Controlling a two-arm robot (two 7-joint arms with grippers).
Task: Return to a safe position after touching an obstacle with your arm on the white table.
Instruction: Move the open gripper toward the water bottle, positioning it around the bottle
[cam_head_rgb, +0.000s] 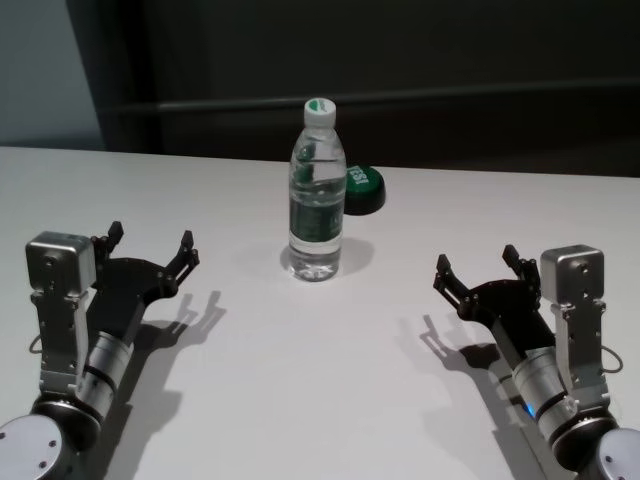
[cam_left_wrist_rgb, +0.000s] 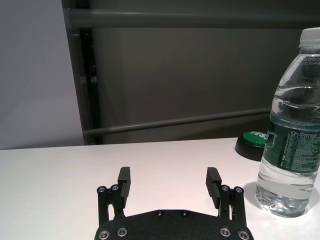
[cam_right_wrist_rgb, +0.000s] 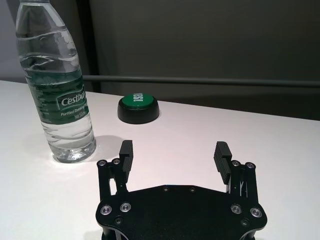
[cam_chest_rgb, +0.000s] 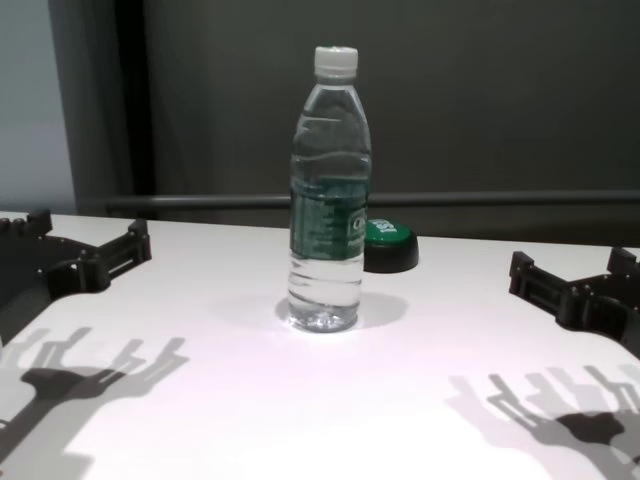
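Currently both arms low, well apart from water bottle (cam_head_rgb: 317, 190) upright mid white tabletop (cam_head_rgb: 320, 400). Left tool (cam_head_rgb: 150, 247) and right tool (cam_head_rgb: 478, 264) spread wide, empty. Judged: retreat phase; next, settle parked.

Strong overhead light falls on the white table (cam_head_rgb: 300, 400), which reads bright against a dim, dark back wall. Several sources overlap: in the chest view each gripper throws layered, multiple finger shadows onto the near tabletop, and softer ones lie beside the left gripper (cam_head_rgb: 150, 250) and right gripper (cam_head_rgb: 478, 268) in the head view. The water bottle (cam_chest_rgb: 330, 190) shows pale highlights and casts a faint shadow ring around its base. All views look sharp.
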